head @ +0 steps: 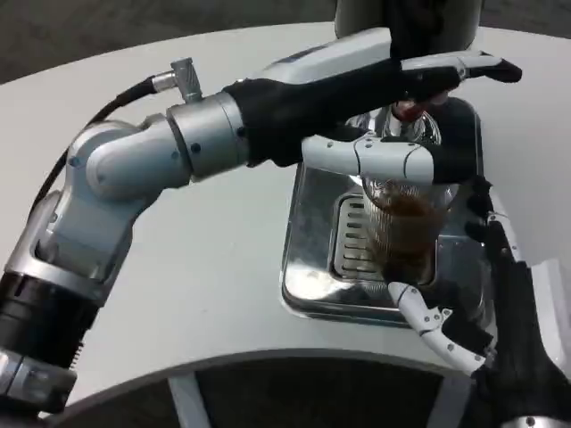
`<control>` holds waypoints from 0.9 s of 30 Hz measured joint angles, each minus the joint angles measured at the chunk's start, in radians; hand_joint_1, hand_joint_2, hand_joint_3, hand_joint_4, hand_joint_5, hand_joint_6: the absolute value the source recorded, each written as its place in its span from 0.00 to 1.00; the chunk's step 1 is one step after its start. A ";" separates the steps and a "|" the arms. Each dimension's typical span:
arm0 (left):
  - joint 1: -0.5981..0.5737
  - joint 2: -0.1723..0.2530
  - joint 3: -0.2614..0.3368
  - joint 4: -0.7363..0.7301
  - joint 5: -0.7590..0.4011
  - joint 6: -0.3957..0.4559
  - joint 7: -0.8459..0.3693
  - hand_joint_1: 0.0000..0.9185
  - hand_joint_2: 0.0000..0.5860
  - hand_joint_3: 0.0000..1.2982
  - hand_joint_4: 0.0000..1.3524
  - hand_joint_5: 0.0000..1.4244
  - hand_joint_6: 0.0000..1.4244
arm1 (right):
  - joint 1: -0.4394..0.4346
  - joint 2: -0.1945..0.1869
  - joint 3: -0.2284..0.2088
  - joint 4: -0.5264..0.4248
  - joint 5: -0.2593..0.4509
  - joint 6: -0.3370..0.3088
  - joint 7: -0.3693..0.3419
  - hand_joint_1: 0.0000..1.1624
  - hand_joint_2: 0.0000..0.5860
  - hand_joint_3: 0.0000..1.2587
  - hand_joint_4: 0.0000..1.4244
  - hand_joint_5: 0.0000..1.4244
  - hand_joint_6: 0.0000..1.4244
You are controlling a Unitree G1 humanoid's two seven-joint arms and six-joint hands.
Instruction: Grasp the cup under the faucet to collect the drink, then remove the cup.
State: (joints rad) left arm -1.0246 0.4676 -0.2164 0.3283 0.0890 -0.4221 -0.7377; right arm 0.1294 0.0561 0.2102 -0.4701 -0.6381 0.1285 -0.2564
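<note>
- White tabletop (223, 259) is filling most of the head view, its curved near edge running across the bottom with dark floor showing beyond the far edge.
- Reaching in from the left, the left forearm (161, 156) is crossing the table toward the dispenser (406, 22) at the top of the frame.
- Under the dispenser, the steel drip tray (312, 232) is sitting with its slotted grate, raised rim all round.
- On the grate, directly beneath the faucet (409, 111), the cup (401, 232) is standing upright and is holding brown drink.
- Above the cup, the left hand (393, 116) is lying at faucet level, long fingers stretched over the tap and one finger crossing just over the cup's rim; whether it is pressing the tap I cannot tell, and it is holding nothing.
- At lower right, the right hand (477, 294) is moving in with fingers apart just beside the cup, not clearly touching it.
- Judged step: collecting is underway and the cup's removal is coming up.
- Next, the right hand is needing to close around the cup's wall and lift it clear of the tray rim.
- Room is looking tight above, under the left hand, and freer toward the table's near right.
</note>
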 measured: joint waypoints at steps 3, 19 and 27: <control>0.000 0.000 0.000 0.000 0.000 0.000 0.000 0.00 0.18 0.09 0.00 0.02 0.10 | -0.021 0.001 0.000 0.013 0.000 0.010 -0.003 0.57 0.43 0.06 0.07 0.12 0.14; 0.000 0.000 0.002 0.000 -0.001 0.000 0.000 0.00 0.19 0.09 0.00 0.02 0.10 | -0.117 0.003 0.003 0.110 0.017 0.034 -0.048 0.57 0.43 0.05 0.06 0.11 0.13; 0.000 0.002 0.007 0.000 -0.002 -0.001 0.000 0.00 0.19 0.09 0.00 0.02 0.10 | -0.158 0.003 0.003 0.154 0.033 0.037 -0.074 0.57 0.43 0.05 0.06 0.11 0.13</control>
State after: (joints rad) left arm -1.0246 0.4695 -0.2089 0.3286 0.0869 -0.4231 -0.7381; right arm -0.0288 0.0593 0.2135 -0.3157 -0.6049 0.1659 -0.3308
